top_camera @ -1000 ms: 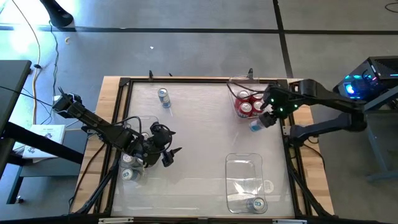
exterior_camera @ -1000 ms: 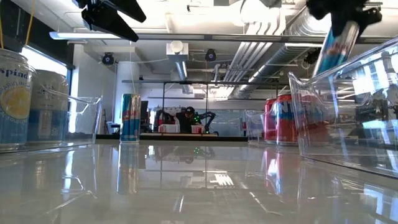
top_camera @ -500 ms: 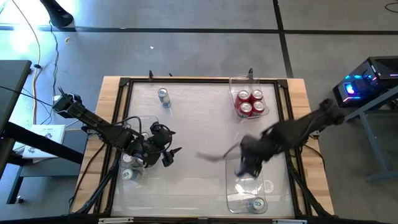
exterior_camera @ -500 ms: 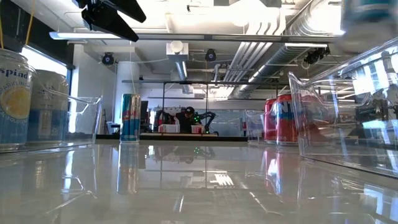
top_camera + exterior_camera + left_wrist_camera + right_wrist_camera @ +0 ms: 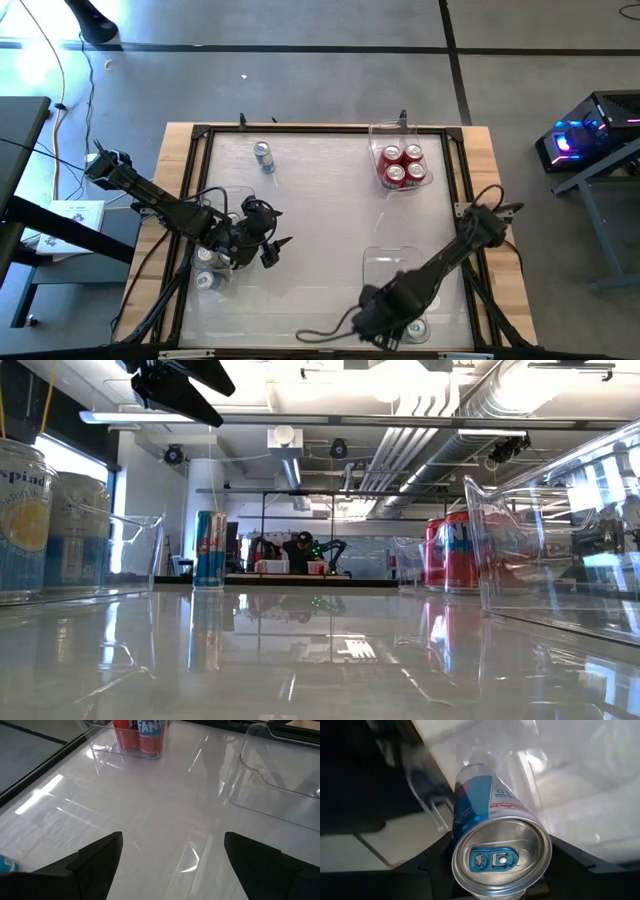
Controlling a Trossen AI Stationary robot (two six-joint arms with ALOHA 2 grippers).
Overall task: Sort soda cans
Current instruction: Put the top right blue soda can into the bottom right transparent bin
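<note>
Nearest to me on the overhead feed, my right gripper is down at the front edge of the table, over the near end of the clear bin that sits front right. On its wrist camera I see it clamped on a blue and silver can: both dark fingers press the can's sides, the silver top with its blue tab faces the lens, and the body points away toward the bin's clear wall. Another can stands inside that same bin at its near end, just beside the gripper.

On the left side, my left gripper hangs near the left bin, pointing toward the middle of the table. Its wrist camera shows the two fingers spread wide apart with only bare white tabletop between them, so it is open and holds nothing. Silver-topped cans sit in the left bin, partly under the arm; from the table-level camera I read them as blue and silver-white cans, one with a yellow fruit picture.

Farther back, four red cans stand packed together in the far right bin; the left wrist camera catches them too.

At the far side, a single blue and silver can stands upright on the open table, well apart from every bin, and it shows upright in the table-level view.
</note>
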